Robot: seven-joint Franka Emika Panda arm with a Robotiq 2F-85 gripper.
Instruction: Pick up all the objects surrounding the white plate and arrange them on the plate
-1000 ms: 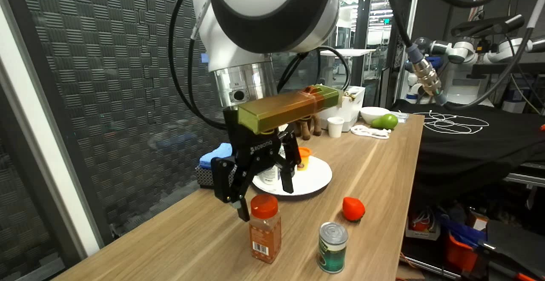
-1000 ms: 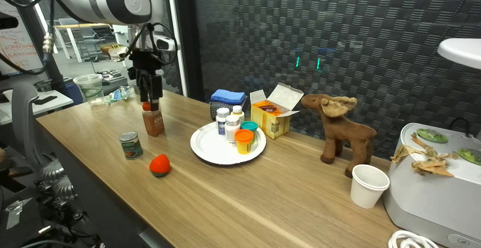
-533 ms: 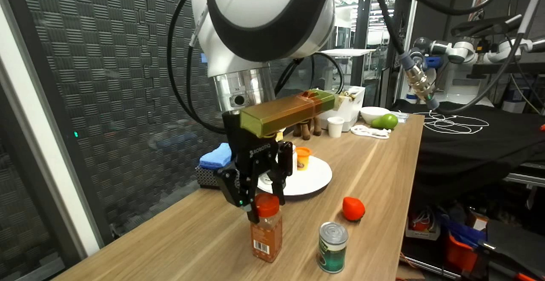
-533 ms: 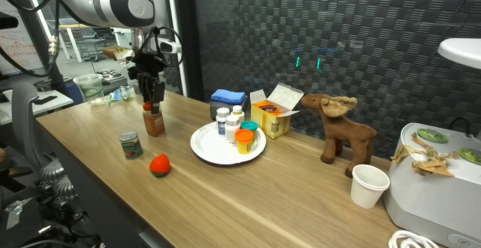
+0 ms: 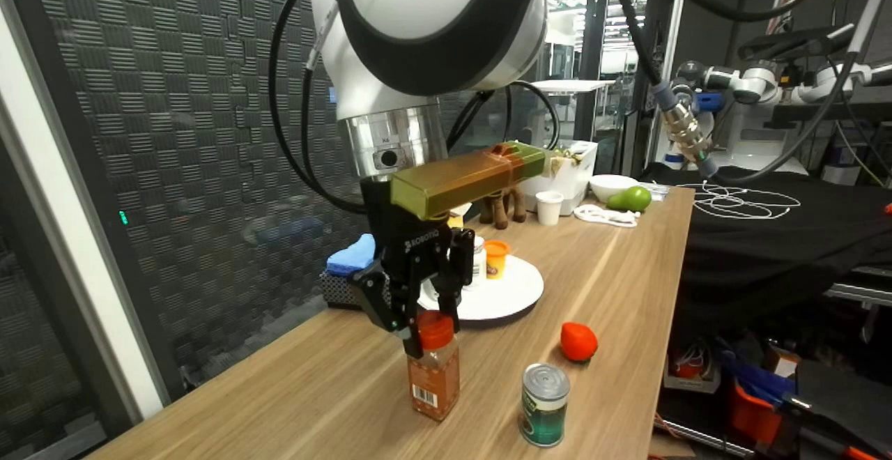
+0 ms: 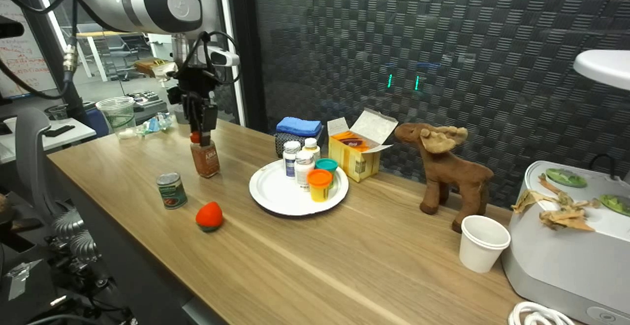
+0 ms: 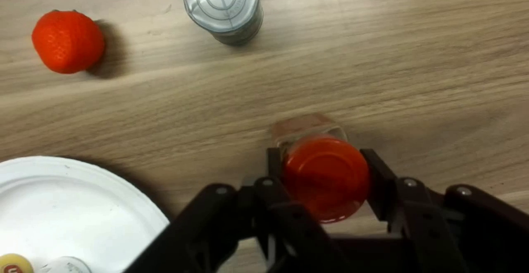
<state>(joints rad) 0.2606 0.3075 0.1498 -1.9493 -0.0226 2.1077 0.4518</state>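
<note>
My gripper (image 7: 324,173) is shut on the red-lidded spice jar (image 5: 435,383), with a finger on either side of its lid. The jar hangs upright, slightly above the tabletop by its look. In both exterior views the white plate (image 6: 269,189) carries white pill bottles (image 6: 304,170) and an orange-lidded yellow tub (image 6: 320,189); a teal-lidded tub (image 6: 327,165) and a yellow-capped bottle (image 6: 311,148) also stand there. Off the plate, on bare wood, are the green-labelled can (image 5: 544,411) and the orange-red round piece (image 7: 68,41).
Behind the plate stand a dark box topped with blue cloth (image 6: 298,126) and an open yellow carton (image 6: 362,160), close to the patterned wall. A toy moose (image 6: 443,167), white cups (image 6: 485,243) and a grey appliance (image 6: 561,256) occupy the table's far end.
The jaws have come together from wide apart and taken hold of the spice jar's lid. The jar has risen a little and shifted slightly. The other things have not moved.
</note>
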